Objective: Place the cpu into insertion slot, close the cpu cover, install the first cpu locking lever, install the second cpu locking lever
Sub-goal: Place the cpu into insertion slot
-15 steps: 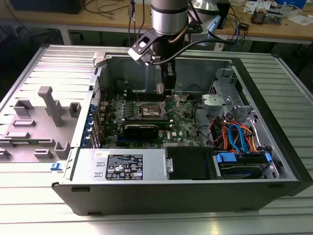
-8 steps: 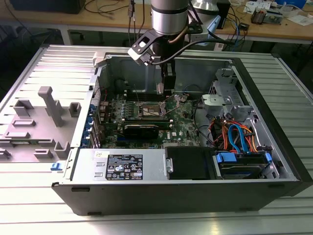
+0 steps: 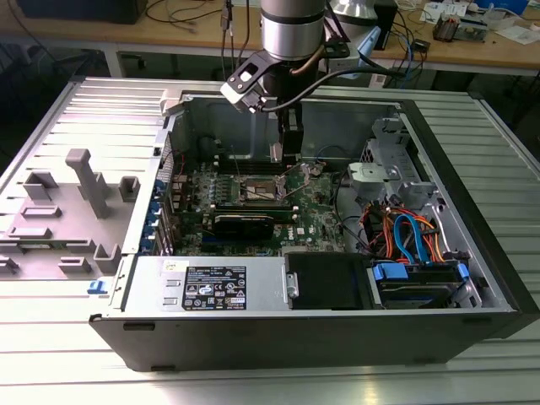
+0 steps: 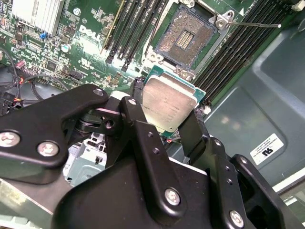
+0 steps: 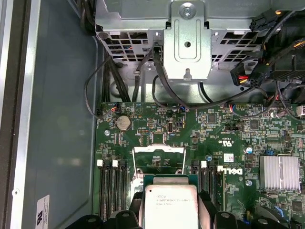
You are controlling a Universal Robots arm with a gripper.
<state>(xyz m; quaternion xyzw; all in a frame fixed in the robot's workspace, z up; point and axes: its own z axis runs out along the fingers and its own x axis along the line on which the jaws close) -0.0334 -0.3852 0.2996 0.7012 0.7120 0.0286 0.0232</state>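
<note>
Alignment decides this step: our gripper (image 4: 164,121) is clamped on the cpu (image 4: 167,101) by two opposite edges, just short of the insertion slot (image 4: 186,40), which lies empty, contacts bare. We judge the chip should square to the slot's rim, then descend flat. The cpu cover (image 5: 158,151) stands raised at the slot's edge. Around the slot, the open computer case (image 3: 337,342) holds green board (image 3: 312,215) and cables (image 3: 405,232).

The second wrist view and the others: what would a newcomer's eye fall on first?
The gripper clamps the cpu by its edges, over the green board. Nearby the insertion slot lies bare, its cpu cover raised. All sits inside an open computer case.
</note>
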